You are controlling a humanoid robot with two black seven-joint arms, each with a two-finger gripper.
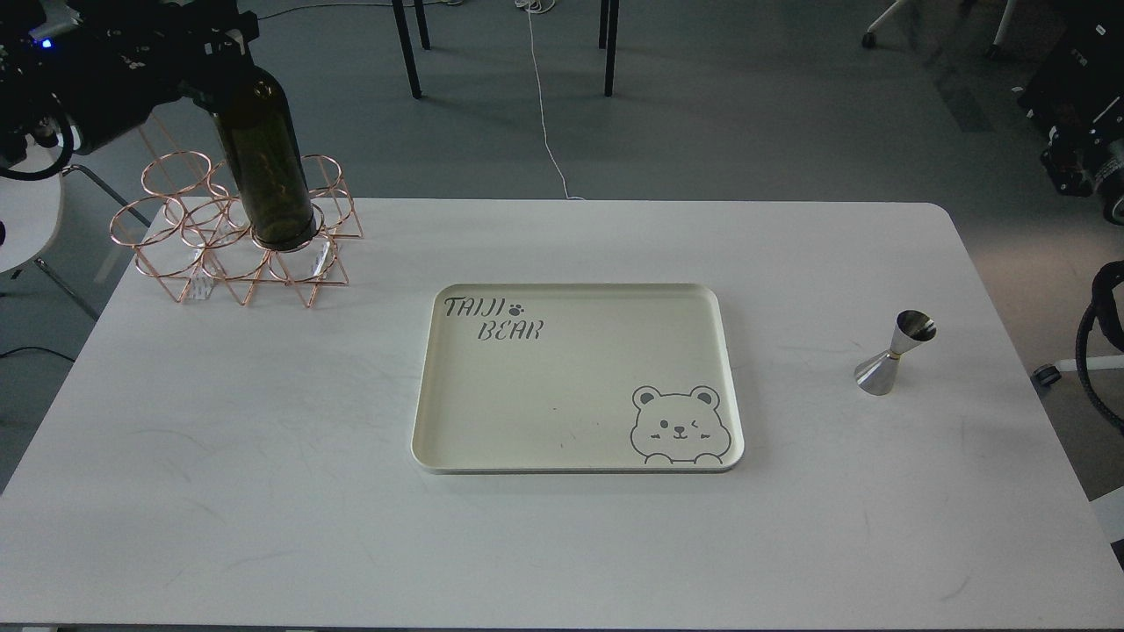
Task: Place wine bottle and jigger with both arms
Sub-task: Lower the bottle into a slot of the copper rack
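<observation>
The dark olive-green wine bottle [266, 162] is at the far left, tilted with its top toward the left. Its base is held just over a front ring of the copper wire rack [180, 237]. My left gripper [215, 61] comes in from the top left and is closed around the bottle's neck and shoulder, hiding the neck. The steel jigger [894, 354] stands upright on the white table [263, 491] at the right, with nothing touching it. Of my right arm a black cable loop [1102, 351] shows at the right edge; its gripper is in view at the top right edge.
A cream tray [492, 439] with a bear drawing and "TAIJI BEAR" lettering lies at the table's middle, with nothing on it. The rack has several rings without bottles. Chair legs and a white cable are on the floor behind the table.
</observation>
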